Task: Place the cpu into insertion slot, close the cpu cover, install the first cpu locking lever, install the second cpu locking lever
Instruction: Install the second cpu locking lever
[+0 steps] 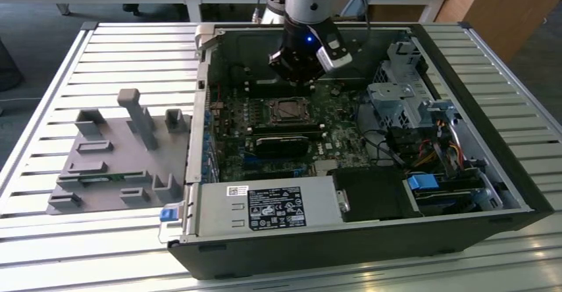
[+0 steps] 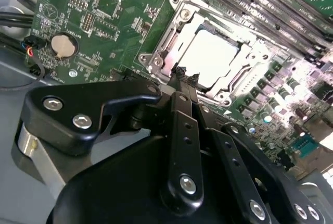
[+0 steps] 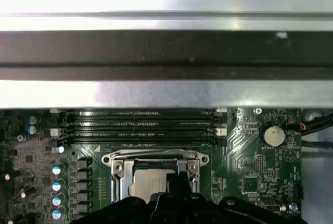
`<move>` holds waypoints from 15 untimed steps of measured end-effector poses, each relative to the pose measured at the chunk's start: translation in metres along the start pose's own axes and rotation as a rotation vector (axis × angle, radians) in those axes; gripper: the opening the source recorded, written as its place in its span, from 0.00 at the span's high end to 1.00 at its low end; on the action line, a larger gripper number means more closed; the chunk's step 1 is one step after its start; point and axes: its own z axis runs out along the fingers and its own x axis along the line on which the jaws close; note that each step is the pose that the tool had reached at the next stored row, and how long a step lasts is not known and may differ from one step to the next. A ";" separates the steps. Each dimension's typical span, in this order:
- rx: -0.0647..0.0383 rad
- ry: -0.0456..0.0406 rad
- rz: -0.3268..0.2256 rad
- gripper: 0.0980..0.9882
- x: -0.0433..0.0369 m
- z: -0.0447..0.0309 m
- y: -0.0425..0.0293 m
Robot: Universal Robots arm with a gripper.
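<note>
My black 2-fingered gripper [image 2: 184, 73] hangs inside the open black computer case [image 1: 457, 226] over the green circuit board [image 2: 119, 21], its fingertips pressed together with nothing between them, just at the edge of the square metal-rimmed insertion slot [image 2: 179, 13]. The dull silver-grey square cpu [image 2: 213, 57] lies in that slot, framed by the thin silver cpu cover [image 3: 156, 157]. My own fingers hide the slot's near edge in both wrist views, but I can make out the levers; the long black memory slots [image 3: 140, 125] lie beside the socket.

The gripper [image 3: 174, 179] hides part of the cpu [image 3: 148, 185].
</note>
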 end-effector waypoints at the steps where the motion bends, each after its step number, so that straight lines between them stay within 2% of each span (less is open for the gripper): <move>1: 0.000 0.0000 0.000 0.99 0.0000 0.0000 -0.0018; 10: 0.000 0.0006 0.000 0.99 -0.0006 -0.0004 -0.0225; 15: 0.000 0.0141 0.000 0.99 -0.0014 -0.0005 -0.0295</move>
